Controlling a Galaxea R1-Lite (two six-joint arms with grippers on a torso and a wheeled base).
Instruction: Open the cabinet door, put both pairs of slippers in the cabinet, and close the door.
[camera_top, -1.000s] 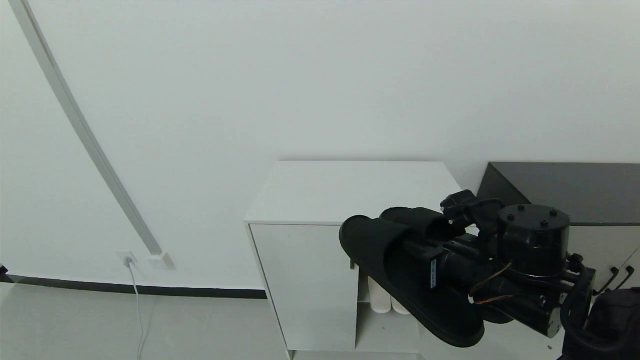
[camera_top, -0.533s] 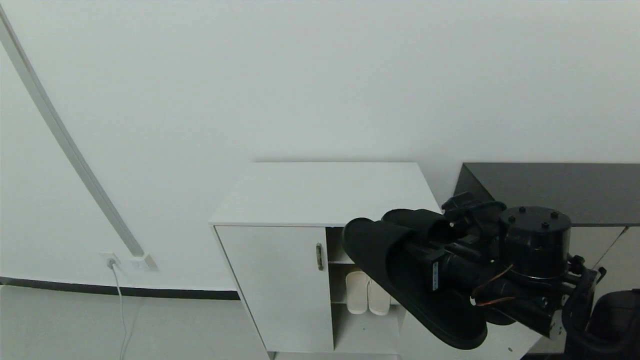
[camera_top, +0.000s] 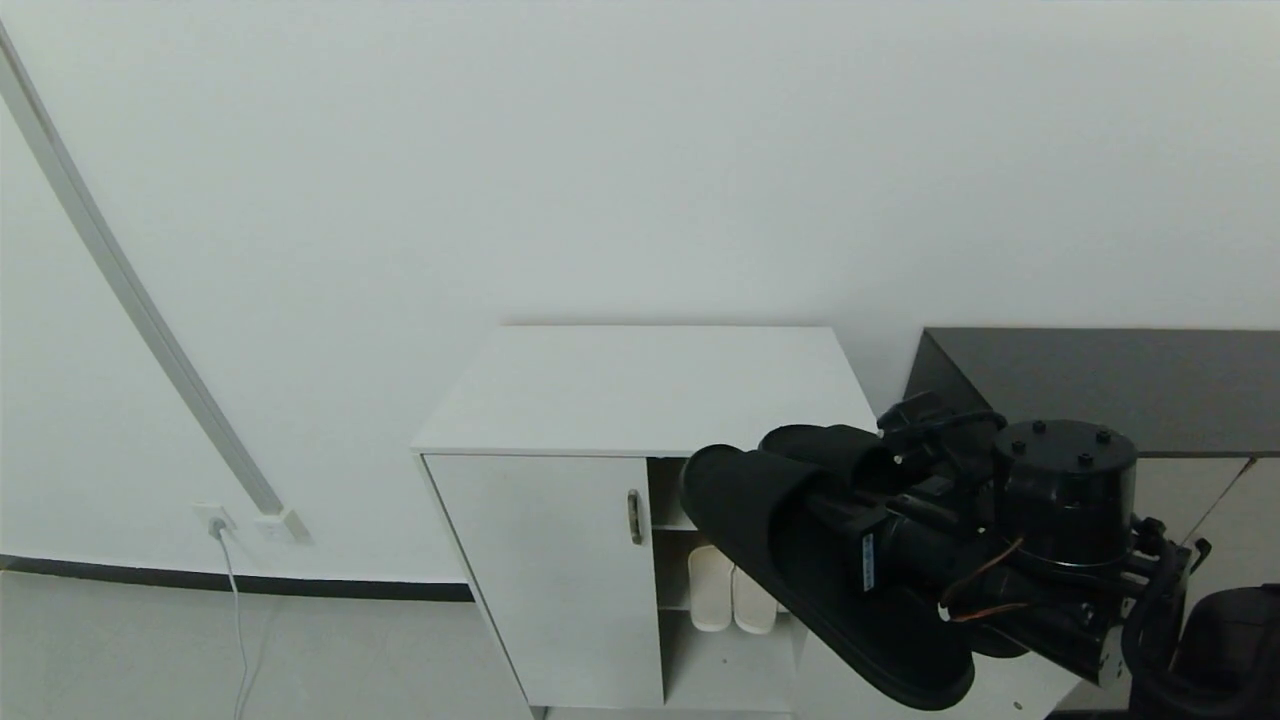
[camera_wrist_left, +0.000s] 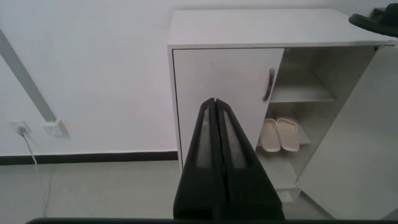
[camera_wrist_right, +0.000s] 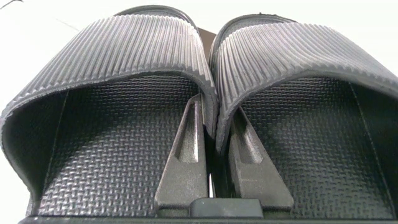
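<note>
My right gripper (camera_wrist_right: 214, 155) is shut on a pair of black slippers (camera_top: 800, 540), one finger inside each strap, pinching their inner edges together. In the head view the pair hangs in front of the white cabinet (camera_top: 640, 390), whose right door (camera_wrist_left: 351, 143) stands open. A pair of white slippers (camera_top: 730, 600) lies on the middle shelf inside, also seen as white slippers (camera_wrist_left: 280, 134) in the left wrist view. The left door (camera_top: 545, 570) with its small handle (camera_top: 633, 516) is closed. My left gripper (camera_wrist_left: 216, 109) is shut and empty, held in front of the closed left door.
A dark-topped cabinet (camera_top: 1090, 385) stands to the right of the white one. A wall socket (camera_top: 212, 520) with a cable and a slanted cable duct (camera_top: 120, 280) are on the wall at left. Bare floor lies before the cabinet.
The head camera has swung right, so the cabinet sits further left and its open compartment with the white slippers shows. The right gripper still holds the black slippers.
</note>
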